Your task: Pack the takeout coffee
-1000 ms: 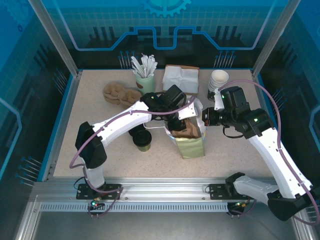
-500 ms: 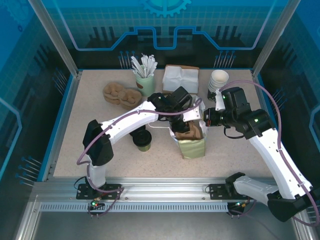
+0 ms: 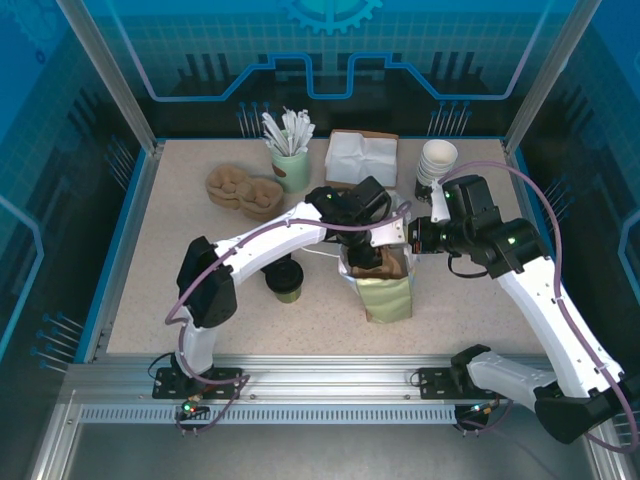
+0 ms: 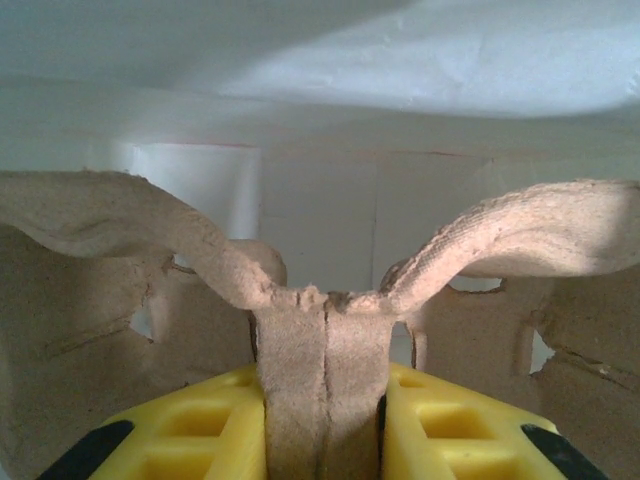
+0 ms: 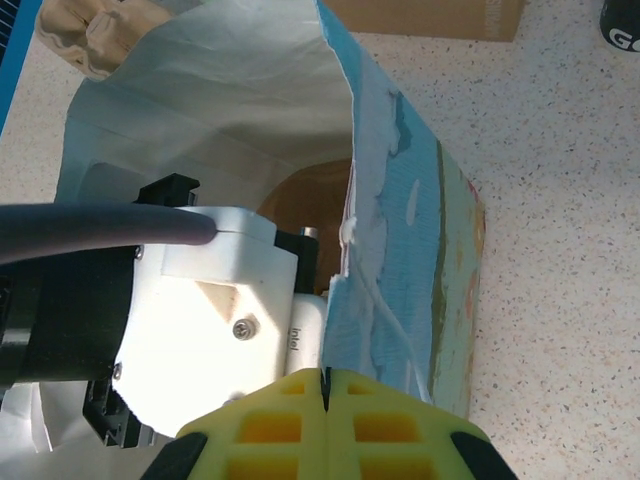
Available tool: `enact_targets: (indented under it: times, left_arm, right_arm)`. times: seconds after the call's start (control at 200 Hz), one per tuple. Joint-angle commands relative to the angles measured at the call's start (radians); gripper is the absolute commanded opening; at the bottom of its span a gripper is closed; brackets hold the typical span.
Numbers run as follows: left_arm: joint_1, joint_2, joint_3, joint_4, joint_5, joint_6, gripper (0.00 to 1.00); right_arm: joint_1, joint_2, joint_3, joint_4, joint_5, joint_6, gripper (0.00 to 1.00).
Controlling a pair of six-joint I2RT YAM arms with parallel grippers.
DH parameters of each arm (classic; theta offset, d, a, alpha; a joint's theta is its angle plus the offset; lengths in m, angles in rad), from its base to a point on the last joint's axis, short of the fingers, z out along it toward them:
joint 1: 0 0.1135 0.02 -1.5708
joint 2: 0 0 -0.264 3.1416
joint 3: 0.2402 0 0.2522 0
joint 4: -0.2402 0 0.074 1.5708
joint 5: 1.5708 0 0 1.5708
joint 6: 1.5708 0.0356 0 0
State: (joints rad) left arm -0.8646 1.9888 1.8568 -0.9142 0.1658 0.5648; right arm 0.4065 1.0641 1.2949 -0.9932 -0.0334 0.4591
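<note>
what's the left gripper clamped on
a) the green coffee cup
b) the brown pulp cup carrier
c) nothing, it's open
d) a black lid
B: in the left wrist view the left gripper pinches the middle ridge of the pulp cup carrier inside the paper bag.

The paper bag is white inside, sky blue with white blotches and an olive-green band outside. The cup carrier is plain tan. The left gripper and right gripper are yellow with black patches. The takeout coffee is olive green with a black lid, and the worktop is speckled beige.
</note>
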Motion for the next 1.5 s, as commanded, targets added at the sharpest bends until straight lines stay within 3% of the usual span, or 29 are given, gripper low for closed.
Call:
enact_targets:
  times: [0.0, 0.445, 0.495, 0.625, 1.021, 1.496]
  left_arm:
    - [-0.017, 0.04, 0.031, -0.014, 0.051, 0.025, 0.28]
    - [-0.017, 0.061, 0.026, 0.036, 0.1, 0.028, 0.31]
    - [-0.018, 0.057, 0.021, 0.042, 0.099, 0.032, 0.34]
    - [-0.017, 0.043, 0.021, 0.042, 0.068, 0.037, 0.55]
    - [-0.009, -0.058, 0.028, 0.026, 0.013, 0.075, 0.87]
    - [-0.005, -0.183, 0.1, 0.032, 0.027, 0.004, 0.99]
  right_arm:
    - [-0.01, -0.021, -0.006, 0.025, -0.032, -0.008, 0.0]
    - [-0.027, -0.027, 0.004, 0.003, -0.027, -0.022, 0.0]
    - [-0.028, -0.026, 0.007, -0.004, -0.021, -0.026, 0.0]
    - [-0.033, -0.027, 0.01, -0.017, -0.008, -0.038, 0.0]
    - [-0.052, -0.024, 0.014, -0.022, -0.004, -0.021, 0.0]
    - [-0.078, -0.041, -0.006, 0.015, -0.004, 0.05, 0.0]
